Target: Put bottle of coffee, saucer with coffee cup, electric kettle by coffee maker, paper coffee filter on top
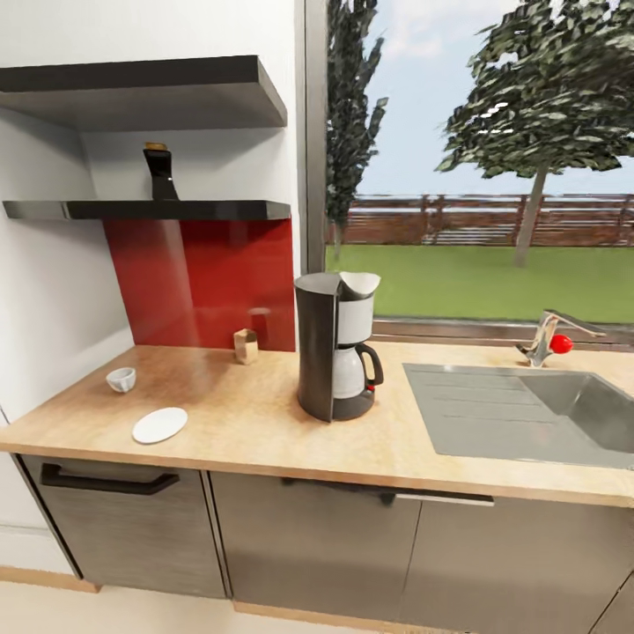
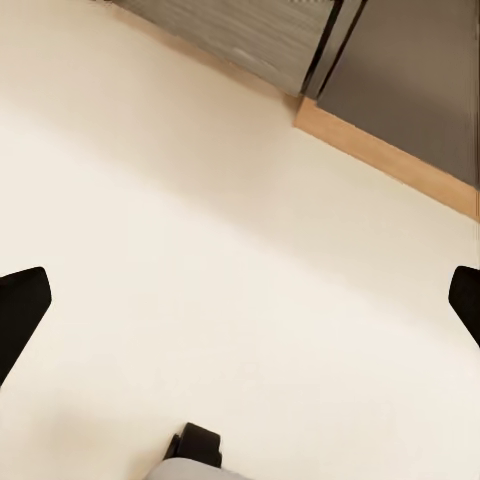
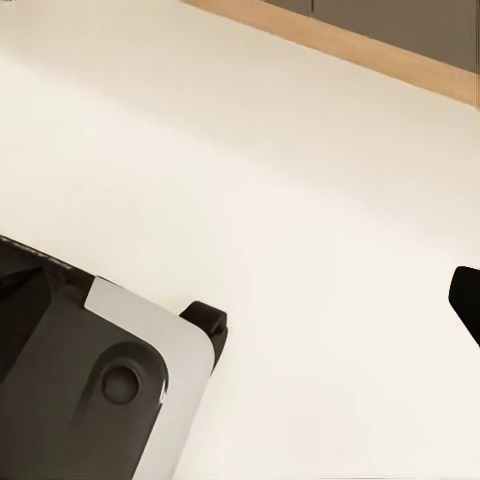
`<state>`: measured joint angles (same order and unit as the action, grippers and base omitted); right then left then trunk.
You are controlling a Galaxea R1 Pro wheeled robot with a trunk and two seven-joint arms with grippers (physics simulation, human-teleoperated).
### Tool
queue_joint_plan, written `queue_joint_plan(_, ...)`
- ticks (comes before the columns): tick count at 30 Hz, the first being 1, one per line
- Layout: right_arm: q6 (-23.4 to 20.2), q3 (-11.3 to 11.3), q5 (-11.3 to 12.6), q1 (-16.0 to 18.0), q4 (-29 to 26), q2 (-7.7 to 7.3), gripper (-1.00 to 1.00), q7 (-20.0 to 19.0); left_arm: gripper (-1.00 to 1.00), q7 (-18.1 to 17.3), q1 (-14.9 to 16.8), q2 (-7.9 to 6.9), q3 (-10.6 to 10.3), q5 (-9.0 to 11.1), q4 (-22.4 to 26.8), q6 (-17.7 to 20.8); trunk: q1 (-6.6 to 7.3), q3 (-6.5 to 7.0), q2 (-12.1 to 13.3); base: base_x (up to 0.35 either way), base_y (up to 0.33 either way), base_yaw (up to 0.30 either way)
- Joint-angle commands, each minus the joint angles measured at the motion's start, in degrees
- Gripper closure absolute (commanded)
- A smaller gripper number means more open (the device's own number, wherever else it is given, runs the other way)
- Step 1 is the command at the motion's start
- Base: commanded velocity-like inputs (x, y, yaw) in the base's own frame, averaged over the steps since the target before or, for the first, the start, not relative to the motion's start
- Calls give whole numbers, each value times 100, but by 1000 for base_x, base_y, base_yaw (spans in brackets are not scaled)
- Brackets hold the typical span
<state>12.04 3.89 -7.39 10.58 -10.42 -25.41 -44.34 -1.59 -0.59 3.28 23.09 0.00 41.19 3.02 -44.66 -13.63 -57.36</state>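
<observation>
The small tan object [image 1: 246,346] by the red backsplash [image 1: 202,282] is too blurred to identify. On the wooden countertop [image 1: 264,423] stands the dark coffee maker [image 1: 335,345], a pale curved lid at its top; well to its left lie a flat white saucer [image 1: 159,425] and a small round cup [image 1: 121,379], apart. A dark bottle [image 1: 160,173] stands on the glossy shelf [image 1: 150,210]. The left gripper [image 2: 240,300] hangs spread wide over pale floor [image 2: 200,250]; the right gripper [image 3: 465,300] is cut off, so I cannot tell its state.

Coffee maker [image 1: 337,345] stood upright mid-frame on the bench [image 1: 264,423]; white saucer [image 1: 159,425] lay lower left, cup [image 1: 121,379] apart above it; dark coffee bottle [image 1: 160,173] upright on the shelf [image 1: 176,210], upper left.
</observation>
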Motion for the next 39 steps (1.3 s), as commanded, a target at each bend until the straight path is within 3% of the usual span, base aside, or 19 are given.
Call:
queue_joint_plan(1,35,41,-60,6,5,1,-100,-19,-100,-17,0,6,20,0,17,32,-1,-4,-5,0,56,-212)
queue_joint_plan(20,38,21,-72,6,7,1,-100,-27,-100,-17,3,-2,20,0,12,32,-1,2,-5,-85,239,-29)
queue_joint_plan(29,37,22,-69,6,5,1,-100,0,-100,-17,2,-2,20,0,12,32,-1,2,-5,-16,304,186)
queue_joint_plan(39,44,19,-71,6,5,1,-100,-8,-100,-17,0,-2,20,0,12,31,-1,2,-5,77,127,196)
